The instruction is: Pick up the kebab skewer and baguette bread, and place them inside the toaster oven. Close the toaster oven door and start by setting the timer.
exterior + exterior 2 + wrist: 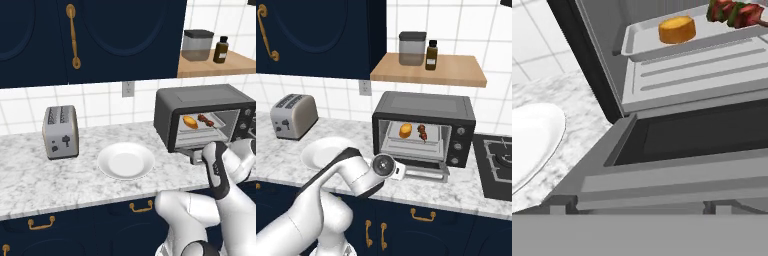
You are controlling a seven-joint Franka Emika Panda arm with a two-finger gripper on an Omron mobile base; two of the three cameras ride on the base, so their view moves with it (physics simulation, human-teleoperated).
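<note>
The toaster oven (200, 117) (423, 125) stands on the counter at the right. Its toaster oven door (423, 171) (702, 135) hangs open, lying flat toward me. On the tray inside lie the baguette bread (190, 121) (405, 130) (677, 30) and, to its right, the kebab skewer (206, 120) (422, 132) (737, 12). My gripper (200, 158) (405, 173) sits low at the door's front edge, close to the grey handle bar (672, 182). It is open and holds nothing. The fingertips themselves are hidden in the hand view.
An empty white plate (126, 160) (532, 140) lies left of the oven. A silver toaster (60, 131) (292, 116) stands further left. Above the oven a wooden shelf (456, 72) carries a jar and a bottle. A stove top (498, 160) sits right of the oven.
</note>
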